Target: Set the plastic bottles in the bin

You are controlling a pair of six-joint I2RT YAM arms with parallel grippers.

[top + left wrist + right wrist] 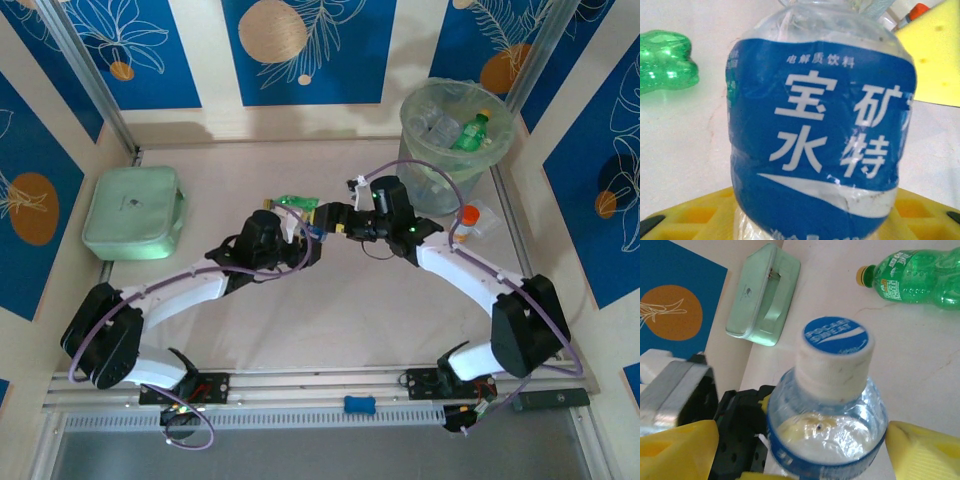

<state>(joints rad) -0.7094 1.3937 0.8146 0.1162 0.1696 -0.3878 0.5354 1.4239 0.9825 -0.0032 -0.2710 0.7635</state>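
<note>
A clear plastic bottle (815,140) with a blue label and a blue-topped white cap (836,337) is held above the middle of the table (340,320). My left gripper (305,232) is shut on its lower body. My right gripper (336,220) stands open around its shoulder: its right finger (925,452) is at the bottle's side, while its left finger (677,452) is still apart from it. A green bottle (298,203) with a yellow cap (863,274) lies on the table just behind the two grippers. The bin (455,150), at the back right, holds several bottles.
A flat mint-green box (133,212) lies at the left of the table. A small white bottle with an orange cap (468,220) lies in front of the bin, close to my right arm. Blue patterned walls close in the table.
</note>
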